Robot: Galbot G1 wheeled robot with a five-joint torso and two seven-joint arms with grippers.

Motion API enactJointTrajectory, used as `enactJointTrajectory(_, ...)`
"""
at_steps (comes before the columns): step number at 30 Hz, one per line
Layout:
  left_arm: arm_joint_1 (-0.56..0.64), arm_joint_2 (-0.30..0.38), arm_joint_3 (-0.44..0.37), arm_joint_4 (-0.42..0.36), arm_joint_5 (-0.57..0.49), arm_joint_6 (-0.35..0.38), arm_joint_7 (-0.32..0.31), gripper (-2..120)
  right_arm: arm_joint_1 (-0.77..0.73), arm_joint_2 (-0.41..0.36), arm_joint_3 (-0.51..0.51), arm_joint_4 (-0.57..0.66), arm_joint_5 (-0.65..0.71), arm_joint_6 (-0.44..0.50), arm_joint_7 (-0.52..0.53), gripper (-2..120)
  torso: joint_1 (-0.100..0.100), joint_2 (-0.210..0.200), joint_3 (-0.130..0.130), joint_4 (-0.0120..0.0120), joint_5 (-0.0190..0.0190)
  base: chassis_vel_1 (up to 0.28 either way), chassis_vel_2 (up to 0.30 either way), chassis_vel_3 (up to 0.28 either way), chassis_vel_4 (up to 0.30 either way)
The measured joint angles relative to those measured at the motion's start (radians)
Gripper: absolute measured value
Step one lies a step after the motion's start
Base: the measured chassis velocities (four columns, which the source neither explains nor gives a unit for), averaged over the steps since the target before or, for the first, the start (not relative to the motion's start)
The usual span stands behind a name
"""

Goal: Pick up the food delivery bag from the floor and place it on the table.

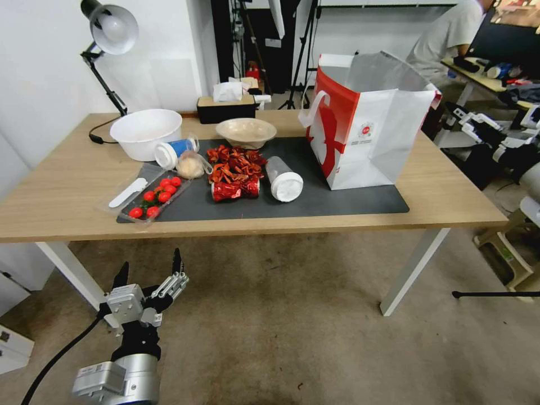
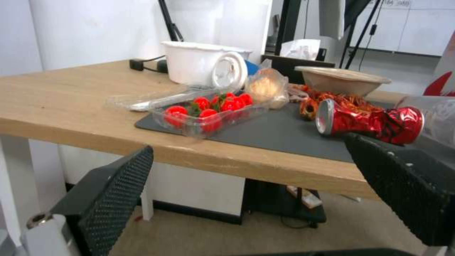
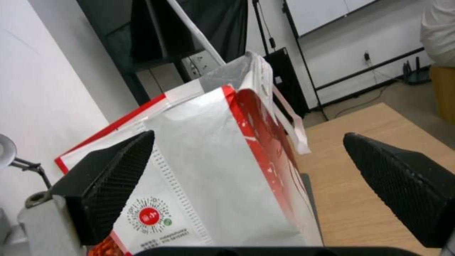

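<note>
Now the food delivery bag stands upright on the table, upper right of the frame, on the dark mat. The left hand, released, hangs lower left above the floor. The right hand, released, faces the bag.

We look into a lab-like studio room: tripod stands at twelve o'clock against white walls, a person at a monitor desk at two o'clock, an articulated desk lamp at eleven o'clock, stained carpet floor below.
</note>
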Motion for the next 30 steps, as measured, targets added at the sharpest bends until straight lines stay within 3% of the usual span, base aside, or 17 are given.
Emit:
enactJointTrajectory(11, -0.003, 0.011, -0.027, -0.009, 0.015, 0.002, 0.017, 100, -0.130, 0.045, 0.035, 0.066, -0.270, 0.081, -0.024, 100, 0.000, 0.000, 0.000, 0.0000, -0.0002, 0.000, 0.000, 0.000, 0.000)
enactJointTrajectory(18, -0.009, 0.022, -0.044, -0.005, 0.031, -0.010, 0.041, 100, -0.267, 0.157, 0.022, 0.172, -0.542, 0.178, -0.003, 100, 0.000, 0.000, 0.000, 0.0000, -0.0002, 0.000, 0.000, 0.000, 0.000)
enactJointTrajectory(30, -0.022, 0.042, -0.053, 0.029, 0.052, -0.038, 0.093, 100, -0.460, 0.327, -0.069, 0.267, -0.848, 0.335, 0.002, 100, 0.000, 0.000, 0.000, 0.0000, -0.0001, 0.000, 0.000, 0.000, 0.000)
